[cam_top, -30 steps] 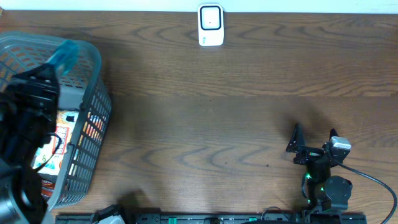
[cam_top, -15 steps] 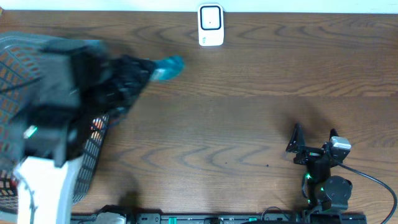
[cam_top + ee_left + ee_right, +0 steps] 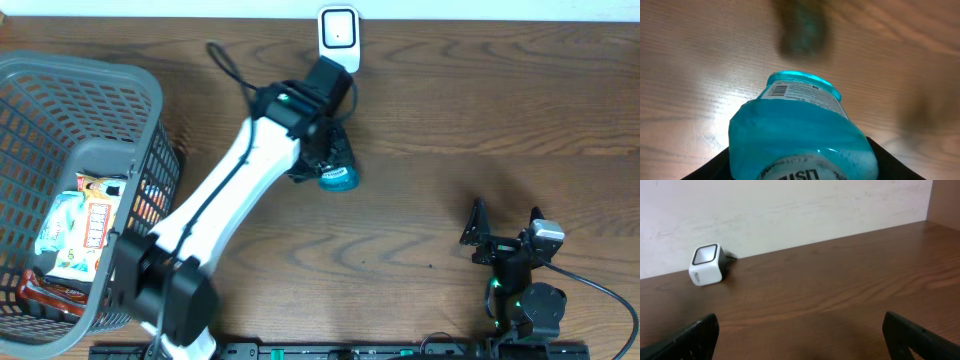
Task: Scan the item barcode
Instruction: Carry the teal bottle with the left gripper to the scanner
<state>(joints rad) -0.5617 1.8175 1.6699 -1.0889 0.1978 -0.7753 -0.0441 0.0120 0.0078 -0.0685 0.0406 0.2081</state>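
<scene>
Bottle [image 3: 338, 177] in L claw [image 3: 327, 150], nr scanner [image 3: 339, 41].

Basket [image 3: 150, 92] sat at the desk's [image 3: 420, 130] nine o'clock edge with packets [image 3: 85, 215] inside, scanner [image 3: 339, 40] at twelve, bottle [image 3: 338, 176] just before it, right gripper [image 3: 478, 232] at four.

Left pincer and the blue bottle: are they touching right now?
Touching. The left wrist view shows the blue bottle wedged in the left pincer, its dark fingers pressed against both sides of the bottle.
</scene>
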